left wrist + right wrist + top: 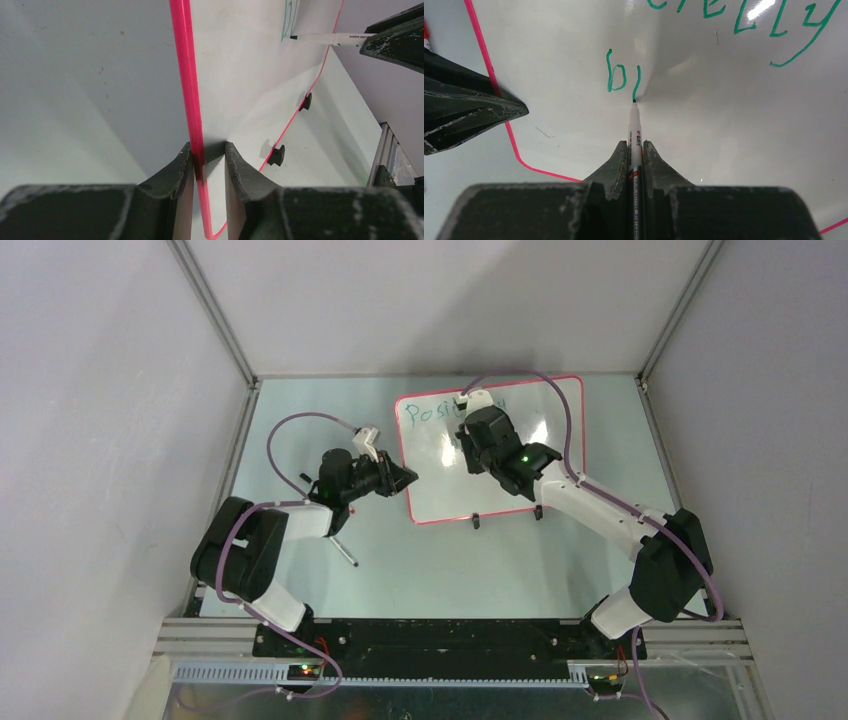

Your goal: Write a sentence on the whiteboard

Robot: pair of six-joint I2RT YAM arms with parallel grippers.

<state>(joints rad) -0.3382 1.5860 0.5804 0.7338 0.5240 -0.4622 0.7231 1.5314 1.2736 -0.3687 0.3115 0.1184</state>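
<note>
Gleaming glossy pink-rimmed whiteboard (440,480), rounded corners, thin looping green sentence (609,72).

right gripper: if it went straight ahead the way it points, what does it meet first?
The whiteboard. The right gripper is shut on the marker, whose tip sits at the end of the green lettering, apparently touching the board.
</note>
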